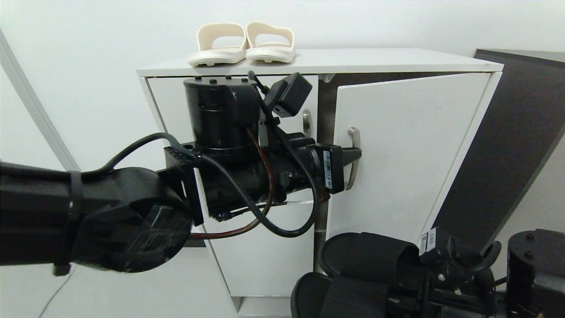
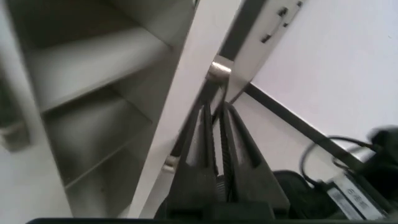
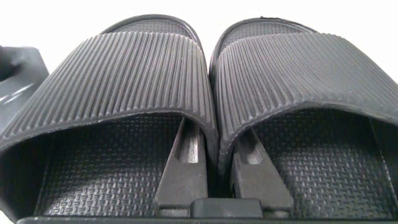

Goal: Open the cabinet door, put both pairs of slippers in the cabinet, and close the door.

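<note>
Door handle [image 1: 354,134] clamped in left tool [image 2: 216,109]; black slippers [image 3: 137,81] pinched by right tool [image 3: 216,134]; barcode label [image 1: 327,163] unreadable.

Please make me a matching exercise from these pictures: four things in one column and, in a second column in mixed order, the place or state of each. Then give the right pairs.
Things
1. cream slippers
2. black slippers
3. right cabinet door
4. left cabinet door

Places and states
A. shut
B. partly open, its handle in the left gripper
C. on top of the cabinet
D. held low in front of the cabinet by the right gripper

Right pairs: 1-C, 2-D, 3-B, 4-A
</note>
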